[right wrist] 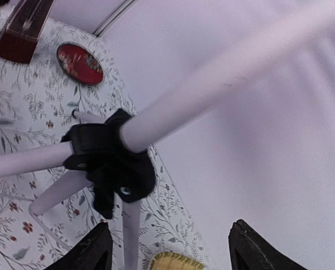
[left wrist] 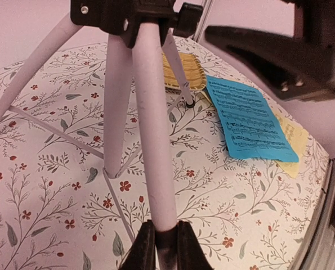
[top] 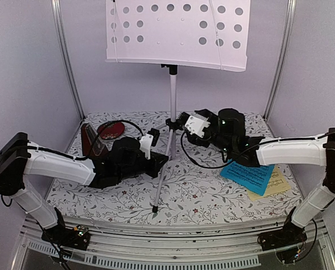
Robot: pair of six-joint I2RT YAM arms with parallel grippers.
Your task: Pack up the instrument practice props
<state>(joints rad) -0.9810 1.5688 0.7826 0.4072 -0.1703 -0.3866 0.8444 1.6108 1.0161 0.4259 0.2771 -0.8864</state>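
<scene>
The music stand rises from the middle of the desk, its perforated top high at twelve o'clock. The left end effector is clamped on one tripod leg about midway down; the right end effector gapes wide beside the black leg hub, holding nothing.

The chief danger, I judge, is tipping. The stand looks top-heavy, and a pull on a single leg with the pole unsteadied could swing it over, perhaps onto the metronome at nine o'clock; the thin round leg might also slide through the grip.

A red oval dish lies just behind the metronome. The blue sheet overlaps the yellow sheet at four o'clock, beside the right arm. A woven mat sits by a far leg's foot. Both arms crowd the tripod, so the legs have little room to fold.
</scene>
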